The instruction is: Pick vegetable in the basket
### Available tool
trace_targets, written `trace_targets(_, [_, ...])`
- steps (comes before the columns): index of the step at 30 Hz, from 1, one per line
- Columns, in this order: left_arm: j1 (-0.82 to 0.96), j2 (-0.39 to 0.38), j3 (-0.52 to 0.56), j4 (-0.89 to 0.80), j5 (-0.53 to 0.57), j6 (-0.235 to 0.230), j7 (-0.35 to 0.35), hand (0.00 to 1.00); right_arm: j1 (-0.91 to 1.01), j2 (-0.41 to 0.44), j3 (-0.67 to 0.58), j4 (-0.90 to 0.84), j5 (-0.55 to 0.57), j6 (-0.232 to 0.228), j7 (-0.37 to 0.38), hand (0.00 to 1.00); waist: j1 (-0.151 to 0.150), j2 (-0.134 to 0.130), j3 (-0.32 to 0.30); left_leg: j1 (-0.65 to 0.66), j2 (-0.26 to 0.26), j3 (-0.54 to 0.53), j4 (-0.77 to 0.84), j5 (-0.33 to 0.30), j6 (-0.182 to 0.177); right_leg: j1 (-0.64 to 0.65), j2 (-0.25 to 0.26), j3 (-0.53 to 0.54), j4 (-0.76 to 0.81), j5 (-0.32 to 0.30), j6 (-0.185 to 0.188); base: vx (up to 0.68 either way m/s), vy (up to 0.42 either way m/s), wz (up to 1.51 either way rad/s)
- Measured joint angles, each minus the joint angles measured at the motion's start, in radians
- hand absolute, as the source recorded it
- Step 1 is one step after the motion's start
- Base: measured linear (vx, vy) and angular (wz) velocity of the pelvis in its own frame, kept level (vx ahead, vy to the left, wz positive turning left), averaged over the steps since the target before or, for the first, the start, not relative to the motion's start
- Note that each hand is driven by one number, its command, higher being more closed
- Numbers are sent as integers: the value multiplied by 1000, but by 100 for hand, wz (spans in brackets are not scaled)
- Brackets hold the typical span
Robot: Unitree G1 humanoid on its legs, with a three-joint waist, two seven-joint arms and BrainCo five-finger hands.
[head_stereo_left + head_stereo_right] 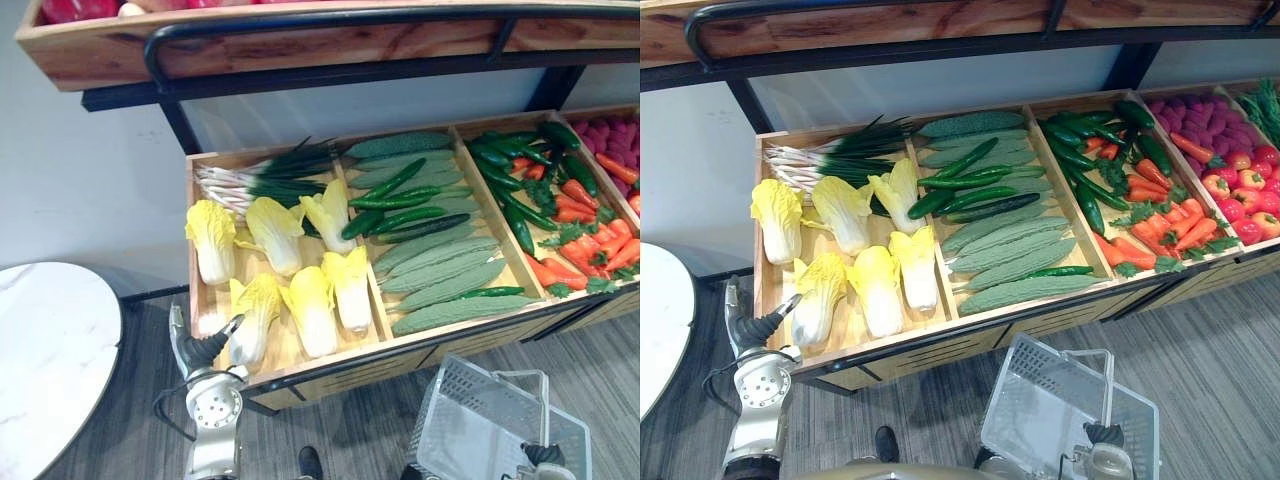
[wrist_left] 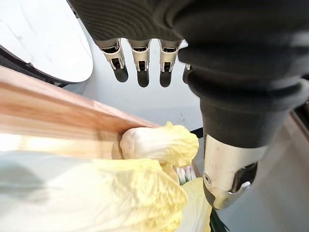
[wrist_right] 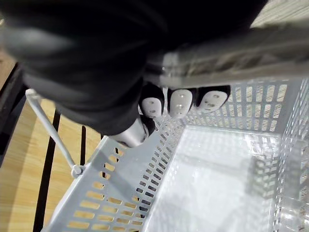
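Your left hand hovers with fingers straight and thumb apart, just beside the nearest cabbage at the front-left corner of the wooden tray. Your right hand is curled round the handle of the empty white basket, below the tray's front edge.

Stand: bright, even overhead light is falling across the wooden crate, lifting the yellow cabbages.
Shadows: the cabbages are throwing soft, short shadows onto the crate's boards near its left edge.
Glare: the floor of the basket is burning out white, and the crate's rim is gleaming in the left wrist view.
Round table: its pale top is reflecting the room light.
Right hand: its cover is sitting in deep shade against the bright basket.
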Motion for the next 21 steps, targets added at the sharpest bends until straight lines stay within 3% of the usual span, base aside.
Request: trace_targets(21, [-19, 15, -28, 181, 0, 84, -38, 0, -13, -11, 3, -3, -10, 1, 0, 100, -8, 13, 0, 3, 5, 26, 0, -8, -11, -10, 7, 27, -6, -1, -2, 24, -7, -4])
